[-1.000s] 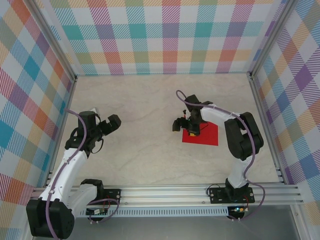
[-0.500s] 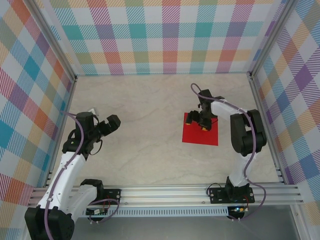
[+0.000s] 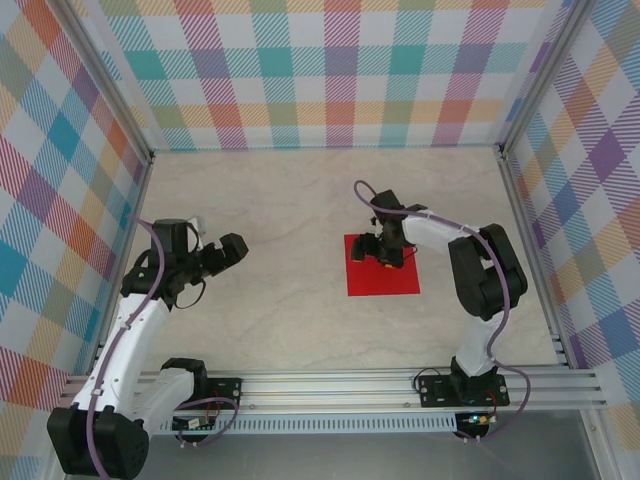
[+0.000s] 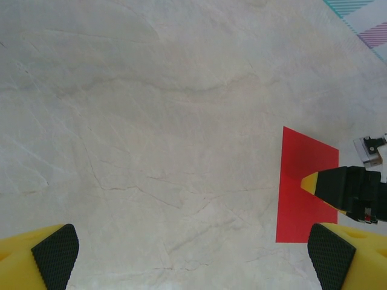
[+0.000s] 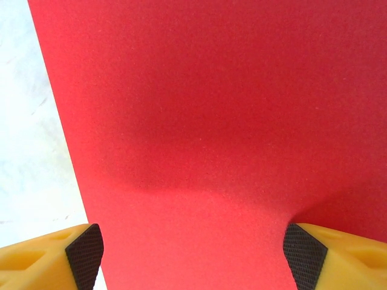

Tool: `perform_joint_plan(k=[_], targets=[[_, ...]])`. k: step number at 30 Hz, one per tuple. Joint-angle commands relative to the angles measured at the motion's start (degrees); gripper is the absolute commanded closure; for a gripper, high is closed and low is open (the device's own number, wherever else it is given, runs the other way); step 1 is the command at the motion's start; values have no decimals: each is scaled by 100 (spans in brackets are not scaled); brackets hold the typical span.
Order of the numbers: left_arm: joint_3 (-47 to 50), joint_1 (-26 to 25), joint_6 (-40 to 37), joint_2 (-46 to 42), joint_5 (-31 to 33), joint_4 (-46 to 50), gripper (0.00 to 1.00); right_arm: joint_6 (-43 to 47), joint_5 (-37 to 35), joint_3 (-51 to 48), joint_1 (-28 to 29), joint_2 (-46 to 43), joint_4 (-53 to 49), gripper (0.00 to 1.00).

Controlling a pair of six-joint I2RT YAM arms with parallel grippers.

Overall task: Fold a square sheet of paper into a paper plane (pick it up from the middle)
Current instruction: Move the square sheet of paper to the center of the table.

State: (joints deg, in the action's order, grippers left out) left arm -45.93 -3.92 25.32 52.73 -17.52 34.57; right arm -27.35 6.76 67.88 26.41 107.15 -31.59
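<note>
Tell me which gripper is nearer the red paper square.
Right. The right gripper is directly over the square sheet of paper, jaws open; the left gripper is far to its left.

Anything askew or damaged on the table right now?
Nothing stands out. The red sheet lies flat on the table, unfolded, with no tear or crease visible. The right hand hangs open over its left part. The left hand is open over the table, well apart from the sheet.

top: overhead, whole table | left wrist: high, down | right wrist: close on red sheet | 3 share it
</note>
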Motion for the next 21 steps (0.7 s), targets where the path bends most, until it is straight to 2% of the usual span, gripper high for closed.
perform_joint_plan(k=[1, 7, 12, 17, 21], targets=[[118, 96, 3, -105, -285, 128, 0, -34, 348, -519, 342, 293, -291, 18], [213, 101, 42, -70, -489, -23, 0, -51, 321, -765, 751, 175, -125, 18], [188, 101, 34, -3, -585, -75, 0, -26, 7, -560, 977, -16, -288, 18], [175, 102, 24, 93, -696, -130, 0, -330, -715, -66, 967, -297, -753, 17], [285, 90, 79, 149, -1039, -289, 0, -523, -778, -213, 684, -593, -699, 17]])
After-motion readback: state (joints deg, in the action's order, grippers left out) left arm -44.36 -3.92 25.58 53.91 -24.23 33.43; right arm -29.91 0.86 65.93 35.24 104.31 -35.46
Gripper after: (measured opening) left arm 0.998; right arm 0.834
